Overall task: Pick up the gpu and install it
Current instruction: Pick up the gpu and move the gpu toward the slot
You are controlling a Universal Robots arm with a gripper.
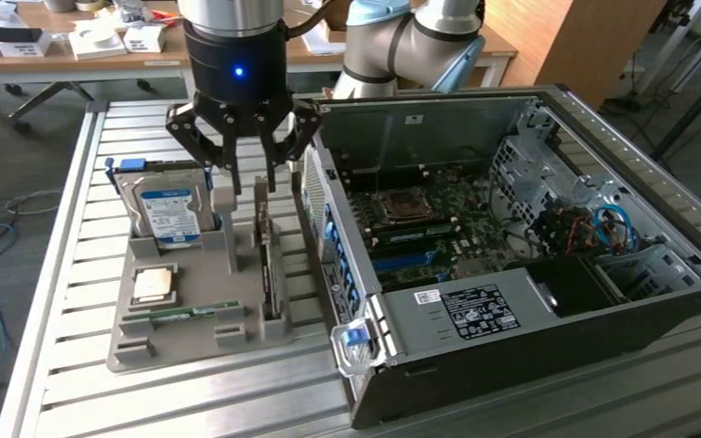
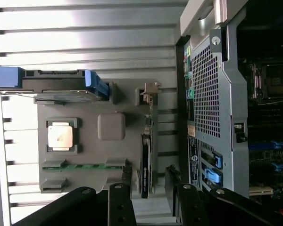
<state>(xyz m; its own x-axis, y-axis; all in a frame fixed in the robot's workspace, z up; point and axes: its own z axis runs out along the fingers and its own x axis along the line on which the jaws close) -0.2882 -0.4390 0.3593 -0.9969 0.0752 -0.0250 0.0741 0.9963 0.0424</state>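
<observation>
4 parts sit in the grey holder (image 1: pixel 193 351). From the exterior view's left you pass the hard drive (image 1: pixel 168 214), processor (image 1: pixel 156 285) and memory stick (image 1: pixel 186 315), then the gpu (image 1: pixel 267 265), standing edge-on in the slot along the holder's edge nearest the computer case (image 1: pixel 546 365). Your gripper (image 1: pixel 251 182) hangs above the gpu, fingers part open, holding nothing. The card is slim, so an off-centre descent could land 1 finger on its top edge, and the case wall beside it could catch the other.
</observation>
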